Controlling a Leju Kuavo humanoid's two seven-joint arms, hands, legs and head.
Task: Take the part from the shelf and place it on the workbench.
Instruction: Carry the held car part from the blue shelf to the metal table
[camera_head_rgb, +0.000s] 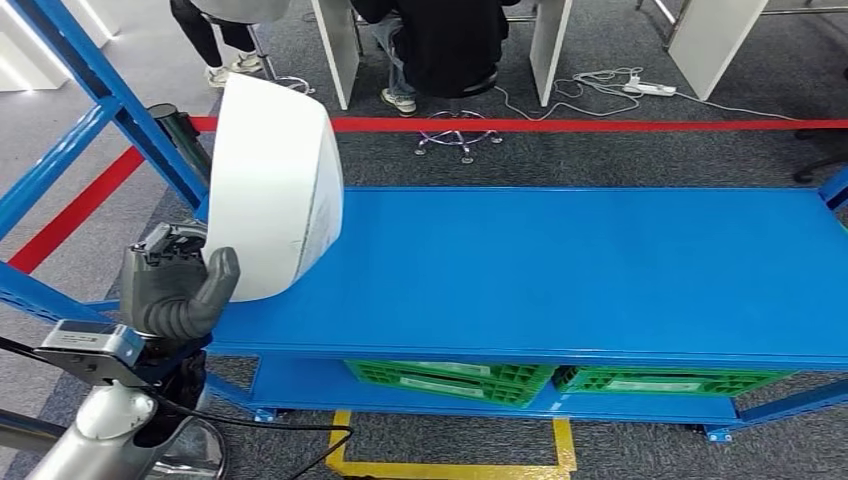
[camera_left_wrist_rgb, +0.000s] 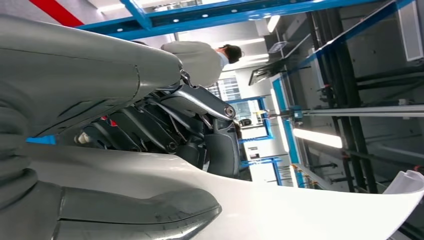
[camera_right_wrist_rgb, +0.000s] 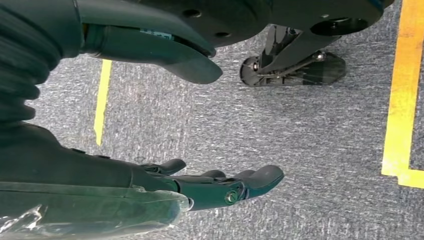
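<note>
My left robot hand (camera_head_rgb: 172, 290) grips the lower edge of a curved white panel part (camera_head_rgb: 270, 190), thumb in front and fingers behind, holding it upright and tilted at the near-left corner of the blue bench (camera_head_rgb: 600, 270). The part stands above the bench's left end, its bottom edge just over the surface near the front lip; I cannot tell whether it touches. In the left wrist view the thumb (camera_left_wrist_rgb: 125, 215) presses on the white part (camera_left_wrist_rgb: 300, 210) and the darker fingers (camera_left_wrist_rgb: 220, 150) lie on its other side.

To the right of the part the bench top runs flat and bare to its far-right end. A slanted blue frame post (camera_head_rgb: 110, 95) stands just left of the part, close behind its far edge. Under the bench, green crates (camera_head_rgb: 450, 380) sit on the lower shelf. Beyond the bench a red barrier belt runs above the carpet.

My right robot hand (camera_right_wrist_rgb: 220, 185) hangs over grey carpet, fingers loosely extended and apart, holding nothing.
</note>
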